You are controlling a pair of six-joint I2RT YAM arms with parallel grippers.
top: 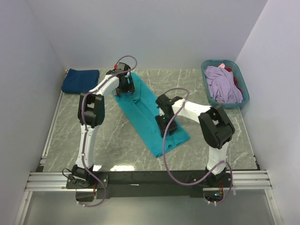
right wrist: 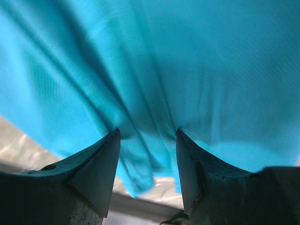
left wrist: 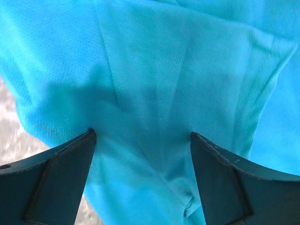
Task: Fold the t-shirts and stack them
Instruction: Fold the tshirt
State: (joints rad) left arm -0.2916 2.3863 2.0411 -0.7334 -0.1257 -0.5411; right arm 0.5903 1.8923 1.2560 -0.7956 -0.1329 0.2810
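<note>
A teal t-shirt (top: 140, 105) lies folded into a long strip, running diagonally from the far left to the near right of the table. My left gripper (top: 125, 87) is over its far end. In the left wrist view it (left wrist: 140, 136) is wide open, with flat teal cloth (left wrist: 178, 70) beneath it. My right gripper (top: 165, 125) is over the strip's near part. In the right wrist view it (right wrist: 147, 133) is partly closed, with a bunched fold of teal cloth (right wrist: 140, 164) between the fingers. A folded navy t-shirt (top: 80, 80) lies at the far left.
A teal-blue plastic basket (top: 206, 77) at the far right holds a lavender t-shirt (top: 222, 84) and a red one (top: 229, 70). White walls close in the marble table (top: 225, 136) on three sides. A metal rail (top: 51, 126) runs along the left edge.
</note>
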